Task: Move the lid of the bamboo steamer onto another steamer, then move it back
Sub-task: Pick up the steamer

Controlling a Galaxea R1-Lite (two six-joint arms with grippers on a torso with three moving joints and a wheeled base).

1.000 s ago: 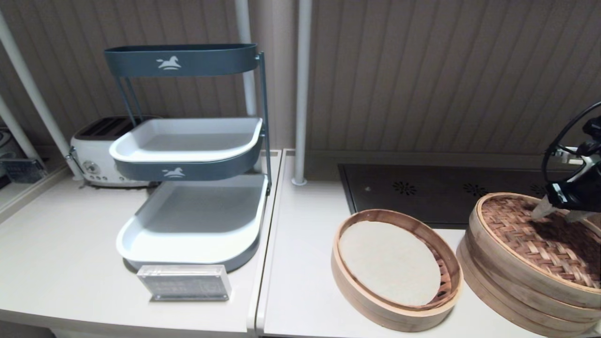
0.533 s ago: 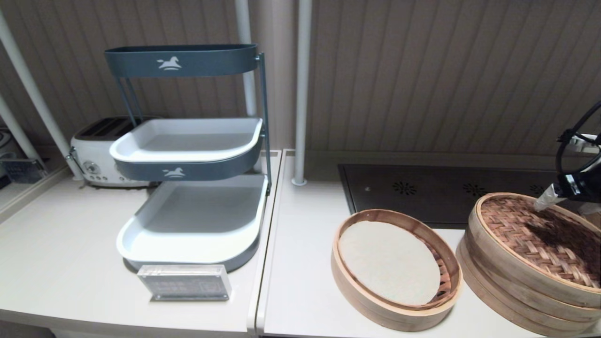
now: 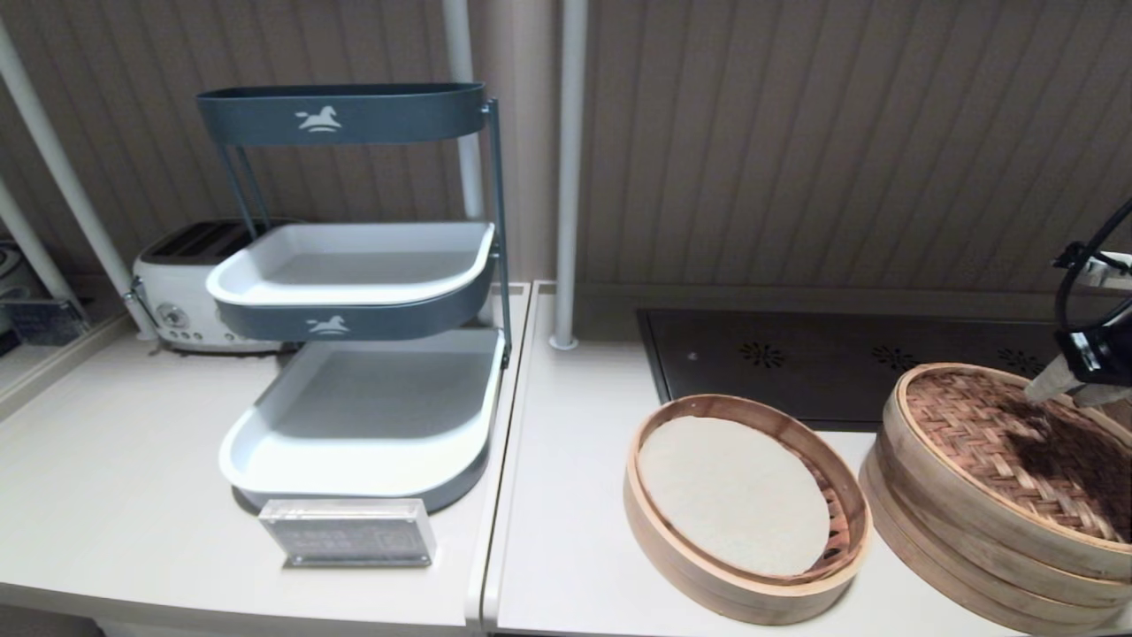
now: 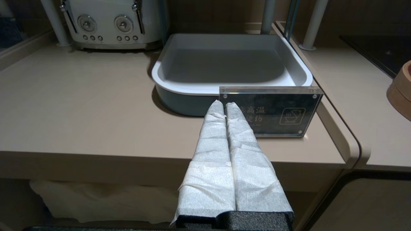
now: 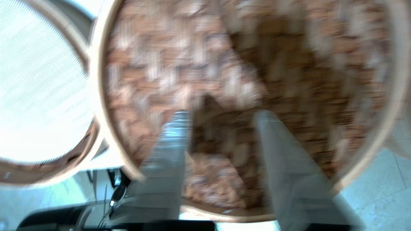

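Nearest, low at the front edge of the left counter: left gripper [image 4: 224, 107], parked, its two cloth-wrapped fingers pressed flat together, holding nothing.

Just beyond, near the counter's front edge: small clear acrylic sign [image 3: 347, 532] standing upright. Behind the sign: three-tier rack [image 3: 358, 283], dark blue-grey frame with white trays, bottom tray [image 4: 231, 64] resting on the counter.

On the right counter, near the front: open steamer basket [image 3: 747, 509], round pale bamboo, white round liner [image 3: 732, 492] lying inside.

Just right of that basket, touching or nearly touching it: another steamer [image 3: 990, 566], wide stacked pale-bamboo rings, partly cut off by the right edge of the head view. Seated on top of the stack: the bamboo steamer lid [image 3: 982, 425], pale rim, reddish-brown herringbone weave, lying flat. Centre knot not discernible.

Above the far right part of the lid: right gripper [image 5: 221, 118], fingers spread well apart, nothing between them. Fingertips [image 3: 1048, 385] hanging just over the weave; contact impossible to confirm. Dark shadow cast on the weave beneath.

Farther back on the right counter: dark flat cooktop panel [image 3: 796, 354] set into the surface behind both steamers.

Far left, against the wall: cream toaster [image 3: 181, 305], partly hidden behind the rack. At the back, between the counters: two pale upright poles [image 3: 566, 177] before a ribbed wall.
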